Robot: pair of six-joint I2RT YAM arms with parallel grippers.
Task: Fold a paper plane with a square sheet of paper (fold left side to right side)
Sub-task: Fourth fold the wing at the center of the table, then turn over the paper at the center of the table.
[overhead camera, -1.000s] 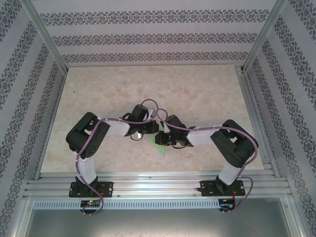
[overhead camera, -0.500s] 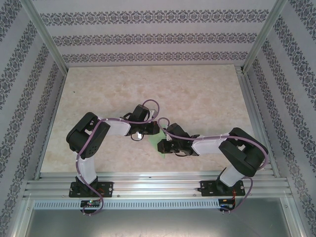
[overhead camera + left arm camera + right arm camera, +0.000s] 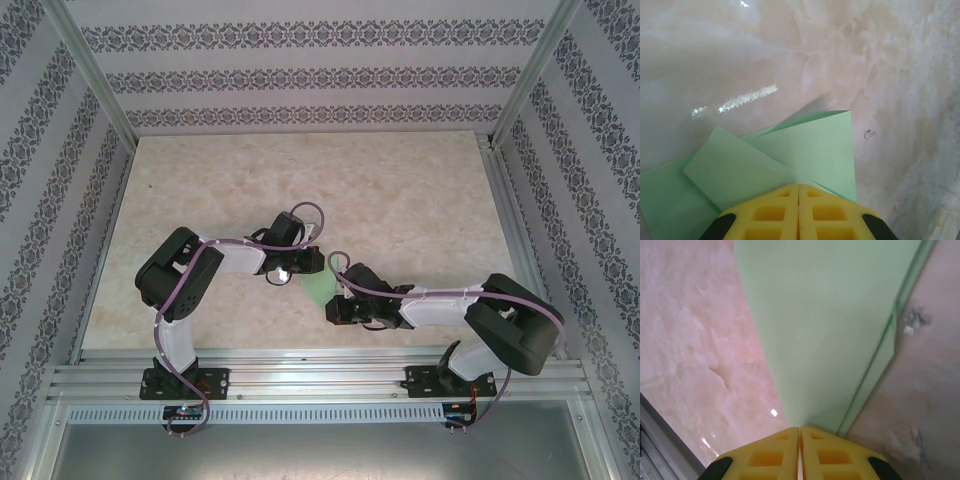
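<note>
Marble table [image 3: 420, 190] w/ folded green paper [image 3: 810, 145]; left gripper [image 3: 799, 187] closed & right gripper [image 3: 800, 429] slightly open, tips on it

Mint paper [image 3: 318, 289] lies btwn L gripper [image 3: 309, 267] & R gripper [image 3: 333, 309], mid-front of table [image 3: 420, 190].

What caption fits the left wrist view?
Shut left gripper with its tips at folded mint-green paper on the marbled table.

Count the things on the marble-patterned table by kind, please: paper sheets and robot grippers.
Light mint-green folded paper sheet: 1
Black two-finger grippers with yellow fingers: 2, the left gripper and the right gripper
Total: 3
</note>
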